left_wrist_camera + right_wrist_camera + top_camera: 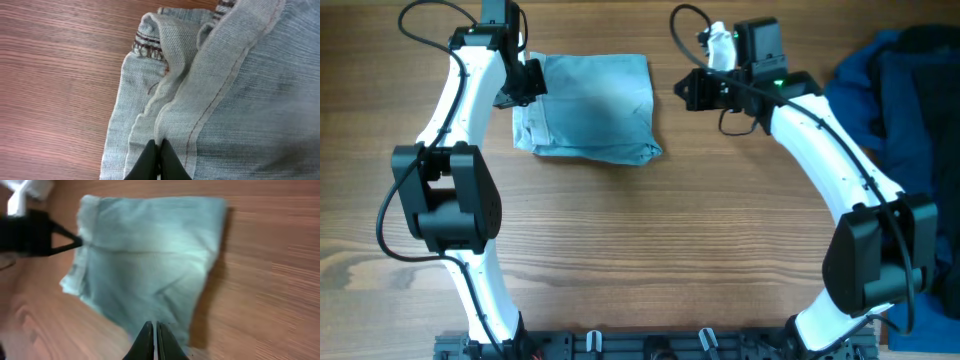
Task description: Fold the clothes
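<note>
- Overhead view: the jeans point(590, 105) lie on the table point(650, 250) toward 11 o'clock from its middle, already folded into a compact, roughly square packet of pale blue denim.
  - The edges are fairly even, with a slight bulge at the 5 o'clock corner.
  - I judge this garment nearly finished, needing a last tidy at most.
  - A heap of dark blue clothes point(900, 90) sits unfolded at the 2 o'clock edge, so most of the task looks still to be done.
  - The left gripper point(533, 80) touches the packet's 9 o'clock edge.
  - The right gripper point(682, 90) is off its 3 o'clock side, apart from the cloth.
- Left wrist view: the left gripper point(159, 148) has its fingers pressed together at 6 o'clock, the tips meeting a raised ridge of the jeans point(240, 100).
  - Whether any cloth is pinched between them I cannot tell.
  - The denim shows stacked layers, a reddish stitched seam running toward 1 o'clock, and a frayed hem with dark stitching near 12 o'clock.
  - Bare table point(55, 75) fills the 9 o'clock half.
- Right wrist view: the right gripper point(154, 328) is closed on nothing, at 6 o'clock just over the near corner of the jeans point(150, 255).
  - The picture is blurred, but the packet reads as flat and smooth, with a faint crease across it.
  - The other arm's dark fingers reach its 9 o'clock edge.
  - Wood table point(270, 280) lies toward 3 o'clock.
</note>
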`<action>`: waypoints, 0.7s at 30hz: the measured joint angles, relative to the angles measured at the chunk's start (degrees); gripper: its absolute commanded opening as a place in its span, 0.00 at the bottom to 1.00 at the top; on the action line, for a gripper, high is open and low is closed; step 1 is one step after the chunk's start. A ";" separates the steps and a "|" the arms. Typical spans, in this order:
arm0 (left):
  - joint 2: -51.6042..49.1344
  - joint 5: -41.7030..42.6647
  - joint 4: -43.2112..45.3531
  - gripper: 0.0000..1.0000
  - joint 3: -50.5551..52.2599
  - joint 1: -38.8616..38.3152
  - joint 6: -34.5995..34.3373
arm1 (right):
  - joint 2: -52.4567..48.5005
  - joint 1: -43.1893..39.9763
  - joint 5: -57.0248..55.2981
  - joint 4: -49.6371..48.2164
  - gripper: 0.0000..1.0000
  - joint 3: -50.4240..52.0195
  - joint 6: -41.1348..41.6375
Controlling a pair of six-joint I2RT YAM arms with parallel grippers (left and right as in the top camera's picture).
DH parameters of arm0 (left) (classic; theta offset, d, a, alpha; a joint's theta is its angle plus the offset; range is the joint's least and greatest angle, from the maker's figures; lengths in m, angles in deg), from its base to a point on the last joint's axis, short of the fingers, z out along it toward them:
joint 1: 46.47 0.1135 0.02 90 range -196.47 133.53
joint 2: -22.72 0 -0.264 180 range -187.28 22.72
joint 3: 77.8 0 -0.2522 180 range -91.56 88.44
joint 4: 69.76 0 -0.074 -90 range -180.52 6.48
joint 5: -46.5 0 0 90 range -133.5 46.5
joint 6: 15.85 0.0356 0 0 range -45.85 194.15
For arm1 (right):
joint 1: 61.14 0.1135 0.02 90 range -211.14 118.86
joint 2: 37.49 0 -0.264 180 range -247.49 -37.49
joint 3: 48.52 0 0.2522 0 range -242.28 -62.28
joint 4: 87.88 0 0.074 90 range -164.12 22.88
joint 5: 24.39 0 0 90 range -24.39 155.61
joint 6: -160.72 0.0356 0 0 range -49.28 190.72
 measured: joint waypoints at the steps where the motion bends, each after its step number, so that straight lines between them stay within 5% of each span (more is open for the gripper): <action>1: 0.00 -0.44 -0.02 0.04 0.00 0.00 -0.07 | -0.15 1.11 0.44 -0.74 0.04 0.00 0.20; 21: 0.00 -3.28 -1.64 0.20 0.00 1.14 -1.77 | -17.27 12.52 2.45 -11.61 0.04 0.11 9.86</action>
